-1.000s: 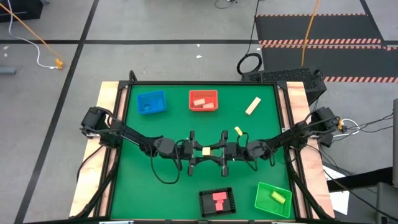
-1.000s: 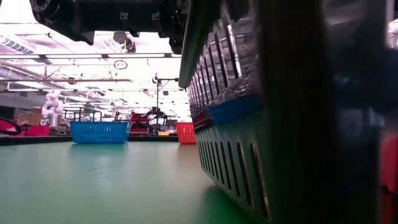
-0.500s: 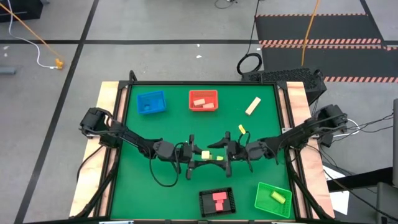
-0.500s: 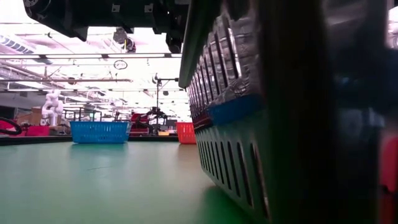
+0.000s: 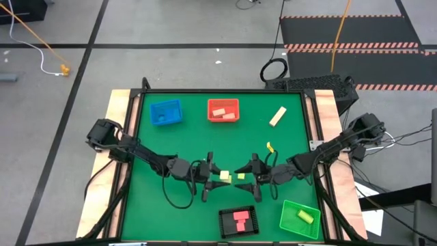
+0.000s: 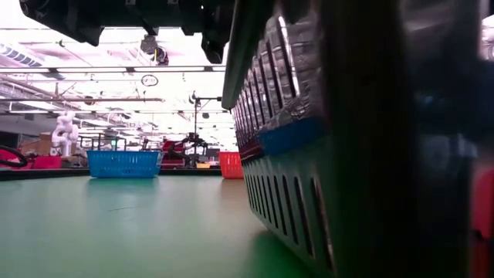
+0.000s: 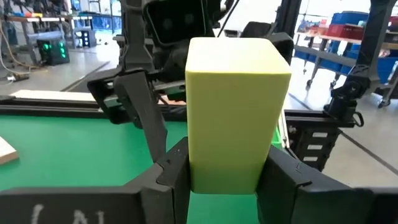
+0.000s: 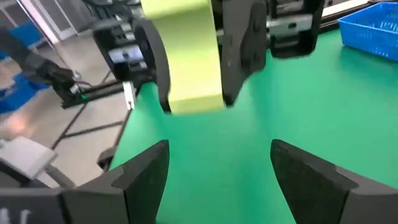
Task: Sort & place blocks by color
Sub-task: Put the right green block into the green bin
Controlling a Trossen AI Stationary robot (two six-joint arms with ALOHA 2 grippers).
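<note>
Two arms: both meet over the middle of the green worktop (image 5: pixel 177 137), toward its near edge.
High view, left pincer (image 5: pixel 217 177): pinching a yellow-green block (image 5: pixel 224 176) clear of the surface.
High view, right pincer (image 5: pixel 244 178): spread, tips just beside that block, not gripping it.
High view, far edge: blue tray (image 5: pixel 166 113) toward the left corner, red tray (image 5: pixel 223 110) beside it holding tan blocks (image 5: pixel 220 113).
High view, right side: a tan bar (image 5: pixel 277 117) lies loose near the far right corner; a small yellow tag sits on the right gripper's cable nearer the middle.
High view, near edge: black tray (image 5: pixel 237 221) with a pink block (image 5: pixel 241 220); green tray (image 5: pixel 299 218) at the near right corner with a yellow-green bar (image 5: pixel 304 216).
Low view: the wall of the black tray (image 6: pixel 340 154) fills the right half; blue tray (image 6: pixel 123 163) and red tray (image 6: pixel 230 164) stand at the far edge; dark arm parts hang above.
Left wrist view: yellow-green block (image 7: pixel 231 109) upright, clamped between the fingers (image 7: pixel 171 174); the other arm stands behind it.
Right wrist view: own fingers (image 8: pixel 140 171) wide apart over bare green; beyond them the yellow-green block (image 8: pixel 189 59) sits in the left pincer.
</note>
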